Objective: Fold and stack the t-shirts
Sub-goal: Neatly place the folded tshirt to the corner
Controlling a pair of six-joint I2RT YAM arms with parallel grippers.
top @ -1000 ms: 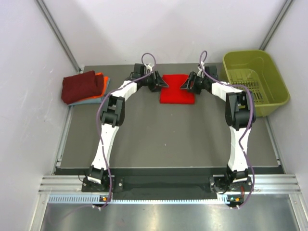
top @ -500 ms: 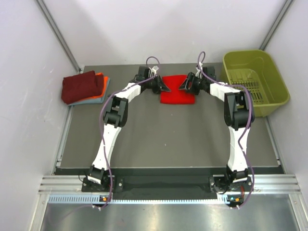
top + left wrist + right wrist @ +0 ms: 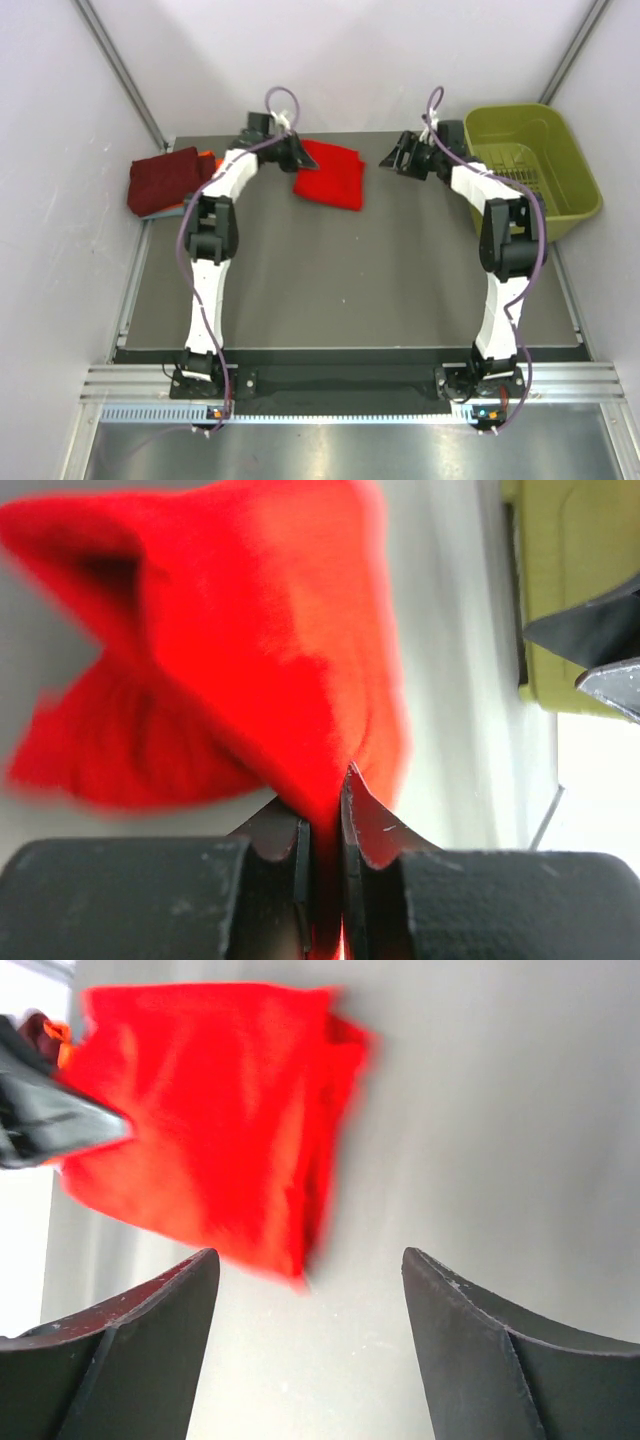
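Left gripper (image 3: 322, 802) clamps the folded bright red cloth t-shirt (image 3: 332, 175), left of the olive-green plastic basket (image 3: 562, 150). Right gripper (image 3: 394, 160) gapes, released, beside that basket.

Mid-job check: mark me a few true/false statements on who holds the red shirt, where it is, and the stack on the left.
1. The left gripper is shut on the red t-shirt. True.
2. The right gripper grips it too. False: its jaws stand open, clear of the cloth.
3. The red t-shirt lies in the basket. False: it is outside the basket, at the left gripper.
4. The maroon t-shirt tops the stack. True.
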